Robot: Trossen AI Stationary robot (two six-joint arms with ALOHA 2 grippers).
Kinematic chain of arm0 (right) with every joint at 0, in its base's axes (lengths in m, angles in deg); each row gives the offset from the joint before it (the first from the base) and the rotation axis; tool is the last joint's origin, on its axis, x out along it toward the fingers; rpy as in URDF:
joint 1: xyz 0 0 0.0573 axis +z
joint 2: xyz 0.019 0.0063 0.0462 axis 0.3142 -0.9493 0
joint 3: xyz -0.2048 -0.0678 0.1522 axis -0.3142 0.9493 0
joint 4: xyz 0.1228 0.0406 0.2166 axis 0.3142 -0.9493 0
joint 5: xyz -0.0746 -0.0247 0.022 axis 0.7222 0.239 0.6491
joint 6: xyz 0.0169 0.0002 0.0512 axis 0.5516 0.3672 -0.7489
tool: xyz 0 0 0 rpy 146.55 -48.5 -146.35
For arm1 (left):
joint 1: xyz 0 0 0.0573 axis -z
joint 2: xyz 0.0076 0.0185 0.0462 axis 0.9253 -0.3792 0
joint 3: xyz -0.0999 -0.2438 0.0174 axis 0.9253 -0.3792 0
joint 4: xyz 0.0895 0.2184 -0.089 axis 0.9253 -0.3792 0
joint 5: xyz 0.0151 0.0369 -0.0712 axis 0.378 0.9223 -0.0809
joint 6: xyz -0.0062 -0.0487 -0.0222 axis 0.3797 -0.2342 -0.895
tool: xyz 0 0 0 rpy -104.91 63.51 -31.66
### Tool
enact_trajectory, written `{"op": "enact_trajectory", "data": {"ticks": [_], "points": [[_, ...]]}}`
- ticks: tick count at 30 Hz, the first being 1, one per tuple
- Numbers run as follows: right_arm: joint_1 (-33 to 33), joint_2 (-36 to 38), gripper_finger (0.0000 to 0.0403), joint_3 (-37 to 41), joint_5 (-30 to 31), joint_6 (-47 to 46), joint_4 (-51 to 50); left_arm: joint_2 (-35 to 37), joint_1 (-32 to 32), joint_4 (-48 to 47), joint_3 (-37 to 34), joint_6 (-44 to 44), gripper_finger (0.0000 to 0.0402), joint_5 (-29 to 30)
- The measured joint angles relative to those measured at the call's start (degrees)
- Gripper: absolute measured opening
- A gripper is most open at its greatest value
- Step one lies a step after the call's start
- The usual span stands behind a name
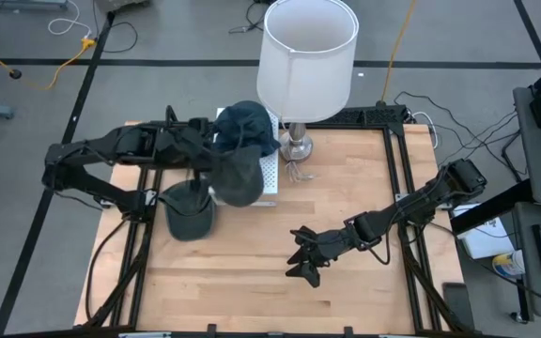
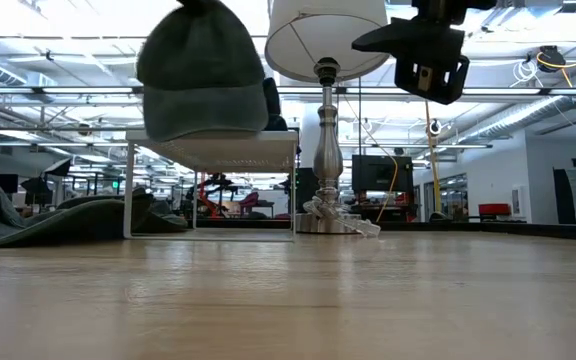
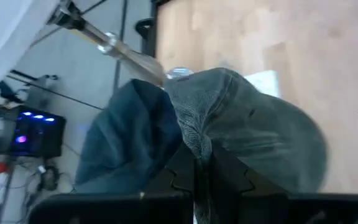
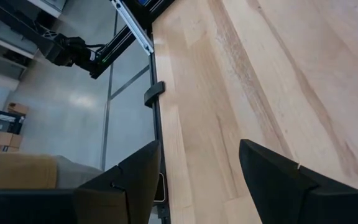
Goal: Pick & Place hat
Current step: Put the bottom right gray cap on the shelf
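Hat, grey: clamped in my left claw, aloft above white rack. Carry step; next, lower and release. Right claw apart, idle.

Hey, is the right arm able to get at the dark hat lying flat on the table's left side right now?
Probably not easily: that hat lies far across the table, beside the left hand holding another hat; the right hand is open and empty.
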Motion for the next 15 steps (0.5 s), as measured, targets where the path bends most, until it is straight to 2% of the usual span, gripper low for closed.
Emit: {"op": "enact_trajectory", "data": {"ticks": [5,15], "points": [[-0.1,0.0,0.0215,0.0,1.3,0.3,0.0,-3.7,-1.7,1.6,-0.1,1.9,0.0022,3.2],[-0.3,0.0,0.0215,0.0,1.5,0.3,0.9,-9.0,-5.5,5.1,-0.1,14.6,0.0022,10.9]]}}
